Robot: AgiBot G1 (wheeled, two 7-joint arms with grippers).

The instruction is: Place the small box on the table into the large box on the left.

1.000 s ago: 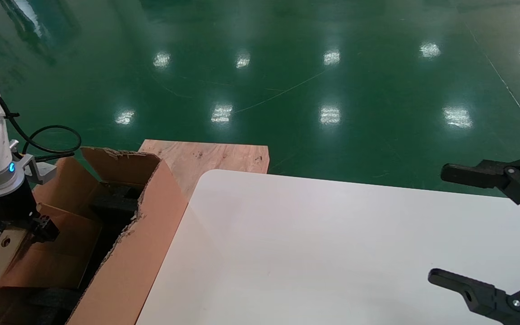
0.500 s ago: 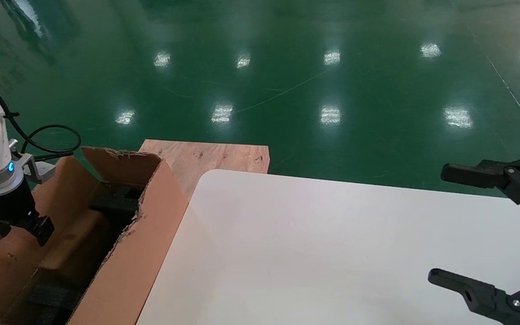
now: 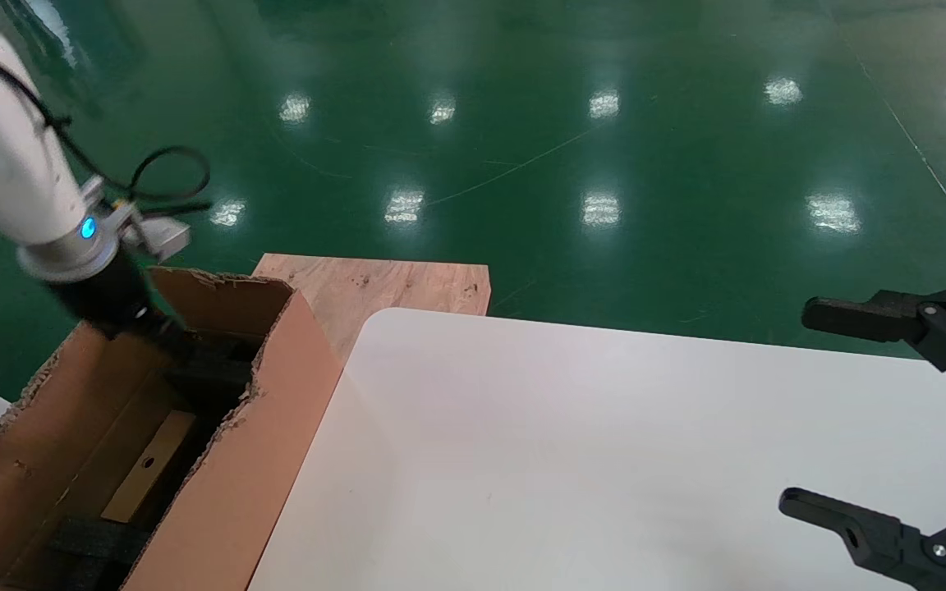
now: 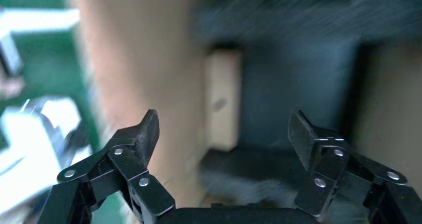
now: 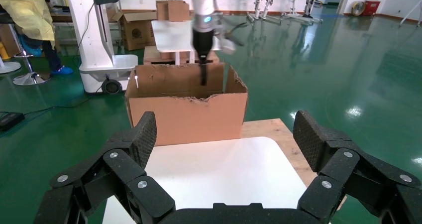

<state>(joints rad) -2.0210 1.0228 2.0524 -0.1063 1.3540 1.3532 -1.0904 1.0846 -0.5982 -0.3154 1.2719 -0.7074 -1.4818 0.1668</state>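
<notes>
The small box (image 3: 147, 464) lies inside the large box (image 3: 243, 460), and its lighter flap with the round hole shows deep between the walls. It also shows in the left wrist view (image 4: 222, 99), below the open jaws. My left gripper (image 3: 177, 345) is open and empty. It hangs over the far end of the large box, above the black foam (image 3: 210, 373), apart from the small box. My right gripper (image 3: 801, 408) is open and empty, parked over the right side of the table (image 3: 563, 460). The large box also shows in the right wrist view (image 5: 186, 109).
A bare wooden board (image 3: 383, 287) lies beyond the table's rounded corner, next to the large box. Green glossy floor surrounds everything. In the right wrist view, further cartons (image 5: 171, 10), a white machine base (image 5: 99, 59) and a person in yellow (image 5: 30, 15) stand far behind.
One second ago my left gripper held the small box over the near part of the large box. It let go, the box dropped inside, and the arm rose towards the far end.
</notes>
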